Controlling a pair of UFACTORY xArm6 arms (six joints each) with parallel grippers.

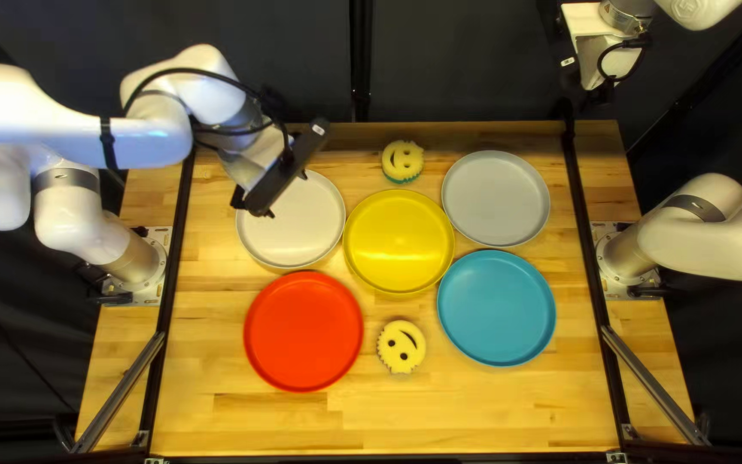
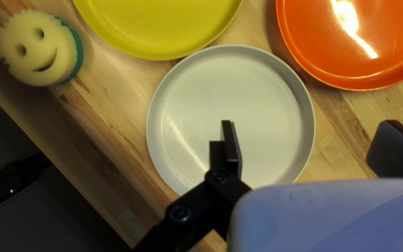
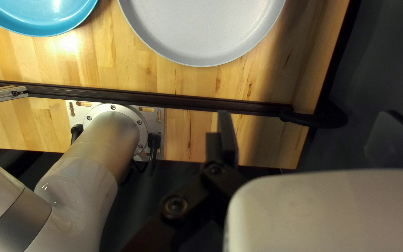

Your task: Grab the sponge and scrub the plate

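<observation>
White plate point(image 1: 304, 228) lies below left jaws — spread wide, holding nothing. Right jaws — same, empty. One sponge point(image 1: 401, 346) between red plate point(image 1: 303, 331) and blue plate point(image 1: 496, 308).

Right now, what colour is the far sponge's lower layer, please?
The lower layer is teal green, clearest in the left wrist view.

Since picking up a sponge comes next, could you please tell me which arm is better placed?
Left, I judge: the open left gripper hovers above the white plate, with the far sponge close by. The right gripper is open too, but past the table's far edge, farther from it.
</observation>
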